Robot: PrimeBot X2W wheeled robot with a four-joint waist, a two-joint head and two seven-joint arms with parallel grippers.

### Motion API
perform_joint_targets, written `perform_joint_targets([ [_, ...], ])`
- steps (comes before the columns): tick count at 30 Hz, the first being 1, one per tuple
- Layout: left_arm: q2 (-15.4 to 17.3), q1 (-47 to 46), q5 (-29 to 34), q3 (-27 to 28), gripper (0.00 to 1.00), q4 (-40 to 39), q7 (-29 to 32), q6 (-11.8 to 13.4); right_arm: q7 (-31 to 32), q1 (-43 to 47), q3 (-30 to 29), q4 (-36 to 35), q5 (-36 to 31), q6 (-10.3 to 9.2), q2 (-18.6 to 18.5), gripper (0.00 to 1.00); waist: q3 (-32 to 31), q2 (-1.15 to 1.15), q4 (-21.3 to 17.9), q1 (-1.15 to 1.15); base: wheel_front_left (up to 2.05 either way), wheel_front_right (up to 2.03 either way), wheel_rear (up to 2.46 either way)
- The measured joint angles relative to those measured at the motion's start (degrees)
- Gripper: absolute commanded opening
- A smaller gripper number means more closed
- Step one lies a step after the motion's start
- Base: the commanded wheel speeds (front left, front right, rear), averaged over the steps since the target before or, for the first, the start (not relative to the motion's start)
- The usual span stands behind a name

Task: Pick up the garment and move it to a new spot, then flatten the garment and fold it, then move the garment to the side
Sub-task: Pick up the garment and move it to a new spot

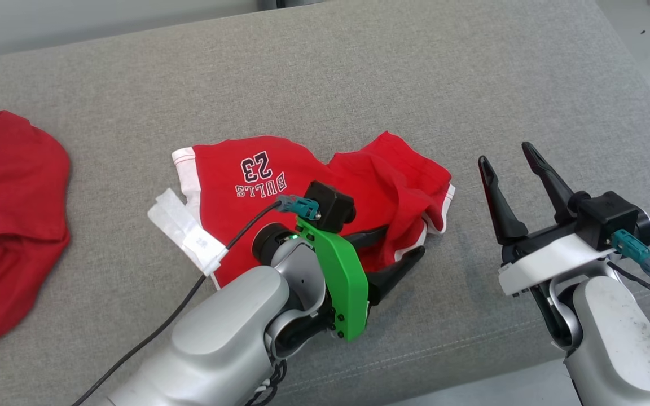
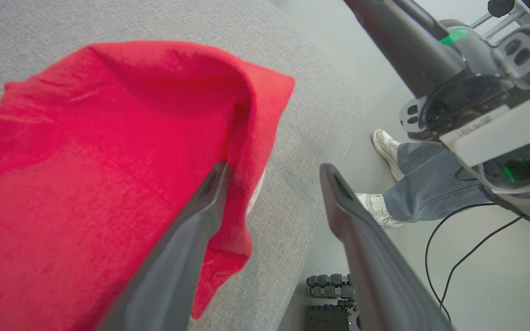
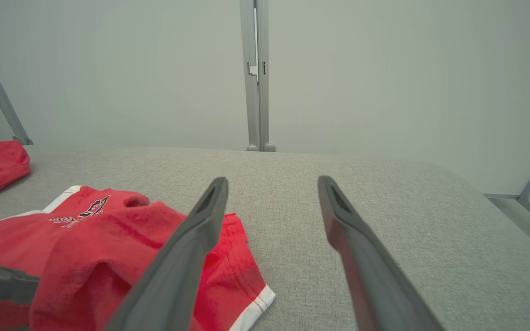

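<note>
While the left gripper (image 1: pixel 401 241), spread, sat at the near hem of the red Bulls garment (image 1: pixel 359 169), the right gripper (image 1: pixel 505 154), also spread, stood well to its right.

Cushion (image 1: pixel 359 73) lies open beyond the garment (image 1: pixel 218 163) (wide grey stretch); red cloth (image 1: pixel 9 225) occupies its left end.

The left arm (image 1: pixel 229 321) reached forward, wrist bent toward the right, with the left gripper (image 1: pixel 405 238) held low and its two dark fingers spread apart. The right gripper (image 1: pixel 504 152) pointed ahead, jaws wide, gripping nothing.
</note>
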Motion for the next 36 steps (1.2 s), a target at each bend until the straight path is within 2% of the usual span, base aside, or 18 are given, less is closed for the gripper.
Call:
perform_joint_targets([
  [7,-0.21,0.8,0.49,-0.44,1.0,1.49,-4.2,0.0,0.0,1.32,-0.92,0.16,0.04,0.01,-0.34,1.0,-1.38,0.0,1.08,0.0,0.0,0.0,0.0],
  [12,0.79,0.81,3.3,2.6,1.0,3.88,-9.43,0.18,0.0,2.21,-1.77,0.09,0.55,0.01,-0.93,1.0,-2.16,0.0,2.7,0.0,0.0,0.0,0.0],
  [20,5.1,4.81,7.0,5.02,1.0,6.05,-17.39,4.74,0.0,3.99,-2.86,-1.15,0.58,0.01,-2.59,1.0,-3.83,0.0,7.14,0.0,0.0,0.0,0.0],
  [26,6.87,7.64,8.73,6.72,1.0,6.41,-22.86,6.82,0.0,5.93,-4.82,-2.04,0.57,0.0,-3.26,1.0,-4.8,0.0,11.06,0.0,0.0,0.0,0.0],
  [36,11.91,12.67,9.43,12.05,1.0,7.2,-24.59,10.11,0.0,8.71,-5.38,-2.1,0.51,-0.01,-3.34,1.0,-6.44,0.0,16.36,0.0,0.0,0.0,0.0],
])
